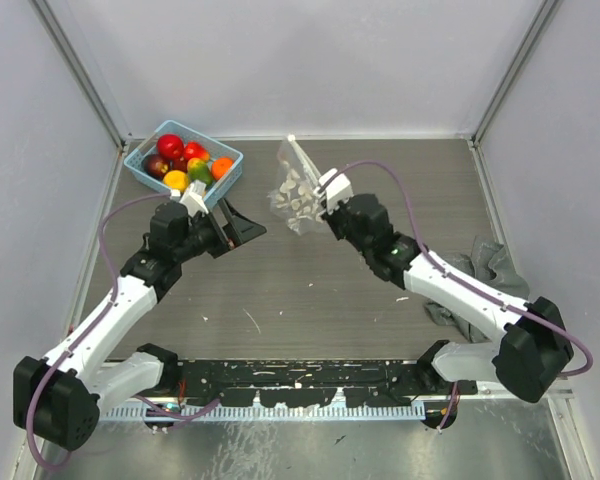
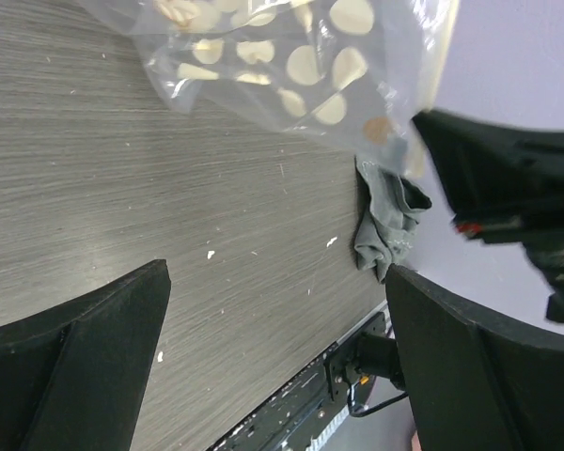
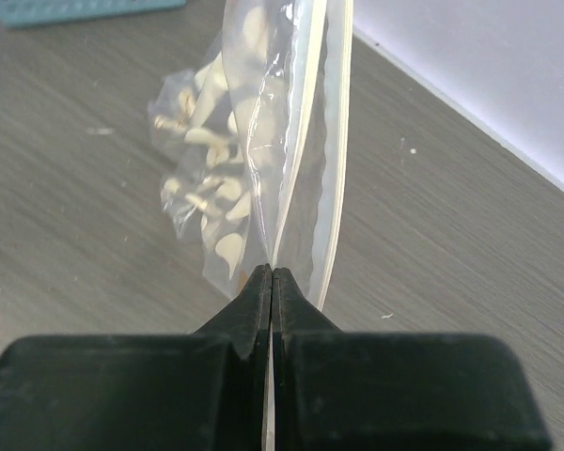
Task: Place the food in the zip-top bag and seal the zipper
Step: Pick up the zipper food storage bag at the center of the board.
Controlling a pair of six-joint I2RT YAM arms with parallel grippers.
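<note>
The food (image 1: 185, 160) lies in the basket (image 1: 232, 172); right hand (image 3: 271, 280) pinches the zip-top bag (image 1: 294, 190), left hand (image 2: 277, 282) open.

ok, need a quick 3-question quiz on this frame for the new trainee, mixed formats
1. True or false: the food already lies inside the zip-top bag.
2. What is the right gripper shut on? A) a fruit B) the edge of the zip-top bag C) nothing
3. Fill in: the left gripper is ___ and holds nothing.

Key:
1. False; the food sits in the blue basket.
2. B
3. open
</note>
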